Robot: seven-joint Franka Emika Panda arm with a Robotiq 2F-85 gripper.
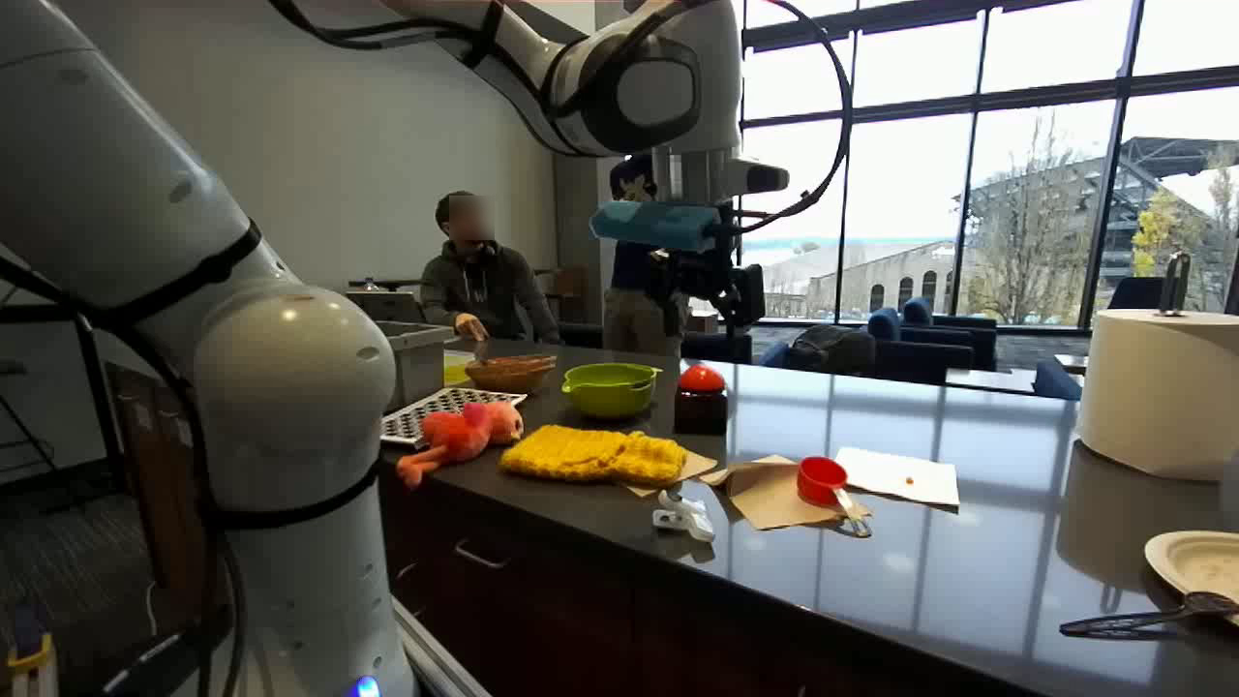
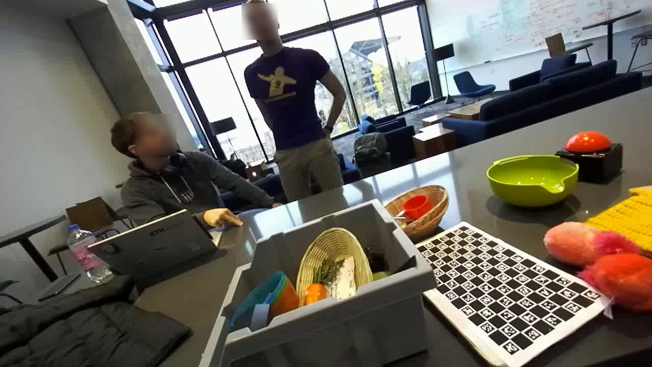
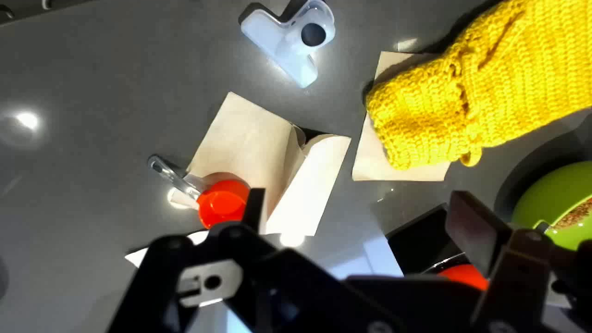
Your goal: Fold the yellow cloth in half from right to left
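The yellow knitted cloth lies on the dark counter, with a seam or fold across it near one end. That end rests on a piece of brown paper. The cloth fills the upper right of the wrist view and runs out of frame. Only part of it shows at the right edge of an exterior view. My gripper hangs well above the counter, near the red button. In the wrist view the gripper has its fingers wide apart with nothing between them.
Near the cloth are a white clip, a red measuring cup on brown paper, a green bowl, a red button on a black box, and a pink-orange plush toy. A grey bin and checkered board stand beyond.
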